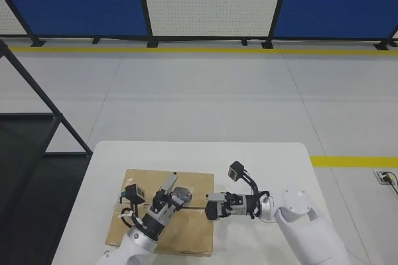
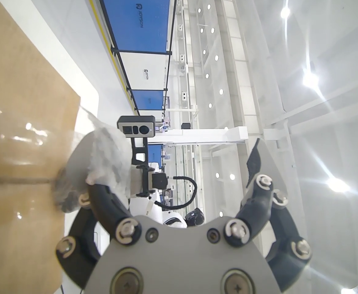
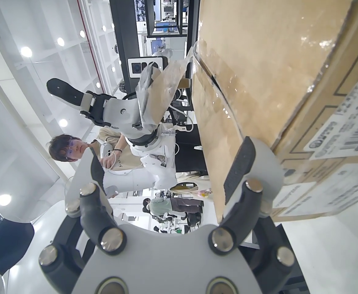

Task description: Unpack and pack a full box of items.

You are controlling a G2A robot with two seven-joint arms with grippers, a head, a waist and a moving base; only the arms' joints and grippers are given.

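Left gripper (image 2: 179, 154): in the left wrist view it is standing wide open, with nothing pinched between its fingers.
Clear tape (image 2: 102, 151): a crumpled wad is clinging over one finger of the left gripper, next to the end of the box's seam.
Cardboard box (image 2: 20, 108): it is lying just beside the tape-covered finger, with its flaps closed and glossy tape running along the join.
Right gripper (image 3: 169, 154): in the right wrist view it is standing wide open. One pad (image 3: 240, 166) is touching the box's upper edge above the labelled side, and the other finger is hanging free of the box.
Seam (image 3: 212, 81): in the same view it is running across the box top, and a strip of the clear tape is standing peeled up from its far end and draping onto a finger of the left gripper farther off.
White table (image 1: 252, 159): in the top view it is carrying the box, which is lying flat on the near part, left of the middle.
Gripper positions: in the top view the left gripper is hovering over the middle of the box top with the tape wad, and the right gripper is sitting at the box's right edge, at the seam's end.
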